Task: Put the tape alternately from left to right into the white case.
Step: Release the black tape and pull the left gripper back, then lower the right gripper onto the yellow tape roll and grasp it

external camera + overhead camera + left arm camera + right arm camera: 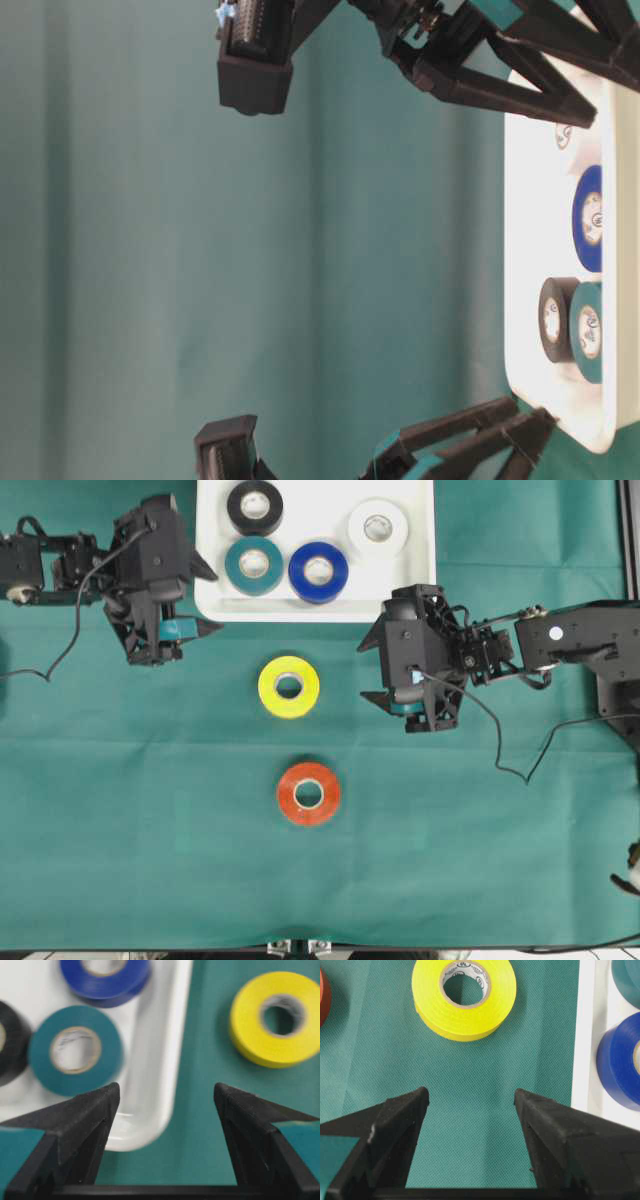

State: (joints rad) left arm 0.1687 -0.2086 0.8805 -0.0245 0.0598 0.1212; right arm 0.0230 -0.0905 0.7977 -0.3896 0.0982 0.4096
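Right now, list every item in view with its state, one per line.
Black roll: flat in the white case.
Teal roll: flat in the case.
Blue roll: flat in the case.
White roll: flat in the case.
Yellow roll: flat on the cloth, outside.
Red-orange roll: flat on the cloth, outside.
Left claw: open, empty.
Right claw: open, empty.
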